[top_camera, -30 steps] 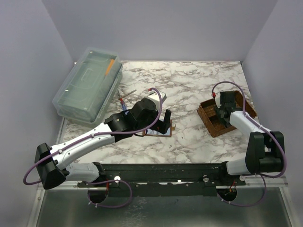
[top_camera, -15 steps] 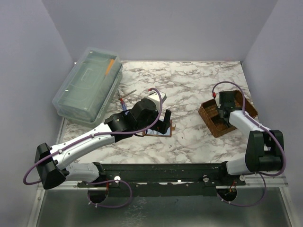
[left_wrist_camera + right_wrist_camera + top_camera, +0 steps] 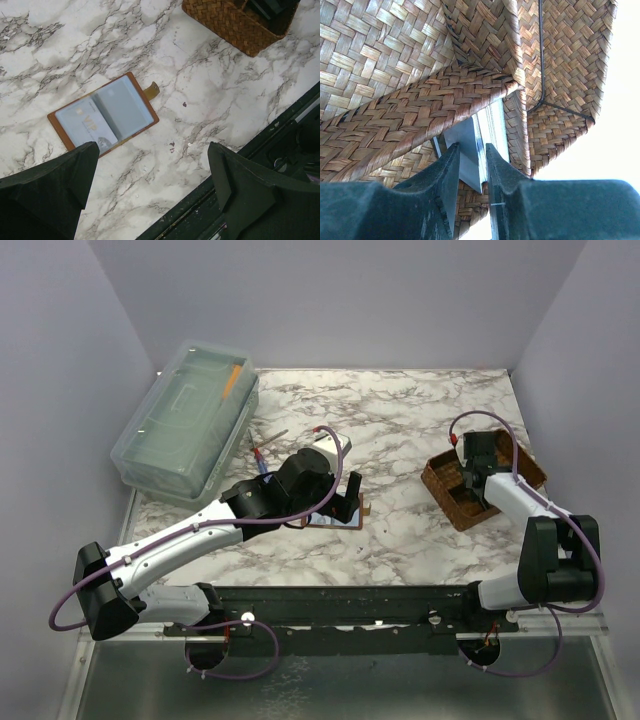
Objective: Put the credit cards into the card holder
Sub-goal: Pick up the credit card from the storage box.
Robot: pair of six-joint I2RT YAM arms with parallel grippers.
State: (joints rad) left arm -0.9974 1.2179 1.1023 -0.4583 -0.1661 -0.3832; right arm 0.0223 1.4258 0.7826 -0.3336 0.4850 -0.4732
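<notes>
The card holder [image 3: 102, 117] lies open on the marble, tan leather with pale blue-grey pages and a snap tab; a card [image 3: 87, 127] shows under its left sleeve. My left gripper [image 3: 152, 150] hangs wide open above its near edge, touching nothing. In the top view that arm covers most of the card holder [image 3: 364, 508]. My right gripper [image 3: 472, 146] reaches down into the woven basket [image 3: 452, 502]. Its jaws stand narrow on either side of a stack of grey credit cards [image 3: 470, 132] that stand on edge against the divider. A sliver of card face shows beside the left finger.
A clear plastic box [image 3: 185, 420] sits at the back left, with screwdrivers [image 3: 262, 452] on the table beside it. The basket's woven walls [image 3: 395, 110] close tightly round the right fingers. The black rail [image 3: 350, 605] runs along the near table edge.
The right gripper's jaws have narrowed round the card stack inside the basket. The left arm and the card holder have not moved.
</notes>
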